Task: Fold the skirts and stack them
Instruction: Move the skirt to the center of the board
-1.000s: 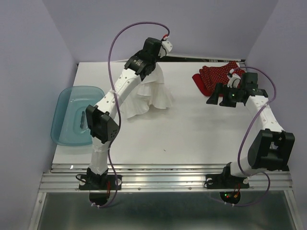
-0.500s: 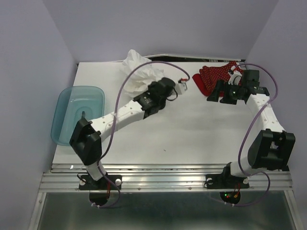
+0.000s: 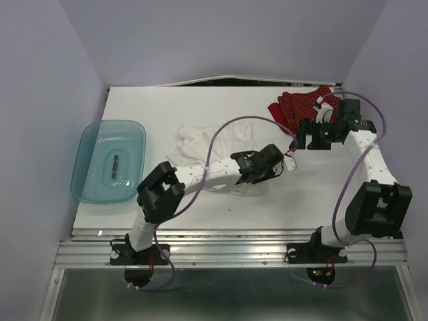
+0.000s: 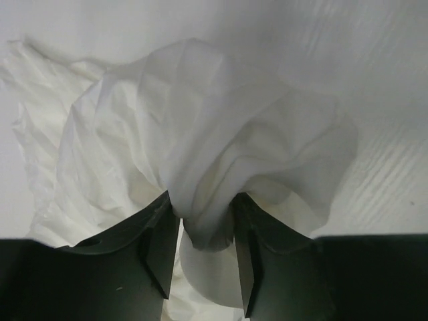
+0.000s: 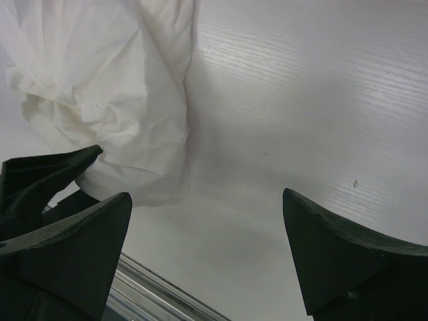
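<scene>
White cloth fills the left wrist view: the white skirt rises in a bunched fold between the fingers of the left gripper. The fingers stand partly apart and the fold touches both inner faces. Whether they still press it, we cannot tell.

From above, we find this skirt spread in loose pleats at the middle of the table, partly under the left forearm. One second ago it hung from the gripper at the far edge, and half a second ago it sat bunched there. It now lies nearer to us and further right. The left arm has swung with it, and its gripper now lies right of centre, near the right gripper.

The right gripper has scarcely moved. Its jaws gape wide over bare table and hold nothing. The red skirt lies crumpled at the far right corner, just behind that gripper, as before. A teal tub rests at the left edge, well apart from both skirts.
</scene>
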`<state>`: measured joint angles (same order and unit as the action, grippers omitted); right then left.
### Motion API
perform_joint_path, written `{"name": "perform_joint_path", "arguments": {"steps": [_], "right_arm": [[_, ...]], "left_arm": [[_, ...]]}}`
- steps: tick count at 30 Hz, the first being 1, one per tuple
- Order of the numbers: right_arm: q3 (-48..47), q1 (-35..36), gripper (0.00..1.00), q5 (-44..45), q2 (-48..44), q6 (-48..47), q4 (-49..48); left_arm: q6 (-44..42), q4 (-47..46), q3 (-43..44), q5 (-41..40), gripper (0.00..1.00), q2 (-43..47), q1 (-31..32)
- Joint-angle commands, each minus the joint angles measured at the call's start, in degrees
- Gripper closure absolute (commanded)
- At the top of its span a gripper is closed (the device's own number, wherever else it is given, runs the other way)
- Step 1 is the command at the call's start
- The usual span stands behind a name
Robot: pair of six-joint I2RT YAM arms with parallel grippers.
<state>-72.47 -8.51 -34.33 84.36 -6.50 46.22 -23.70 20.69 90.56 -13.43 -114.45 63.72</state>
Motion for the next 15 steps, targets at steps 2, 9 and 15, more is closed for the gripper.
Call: {"name": "perform_joint_path", "arguments": {"steps": [2, 9, 15], "right_arm": [[-3.7, 0.4, 0.07, -1.9, -2.9, -9.7, 7.0], [-2.5, 3.2, 0.31, -3.5, -4.9, -15.5, 13.0], [-1.4, 15.8, 0.46, 0.1, -8.2, -14.0, 10.8]], "left_arm": [[4.0, 3.2, 4.4, 19.9, 0.51, 15.9, -2.9], [4.8, 9.7, -8.1, 33.4, 0.53, 29.4, -20.5], [4.5, 12.0, -21.5, 33.1, 0.62, 35.0, -32.4]]}}
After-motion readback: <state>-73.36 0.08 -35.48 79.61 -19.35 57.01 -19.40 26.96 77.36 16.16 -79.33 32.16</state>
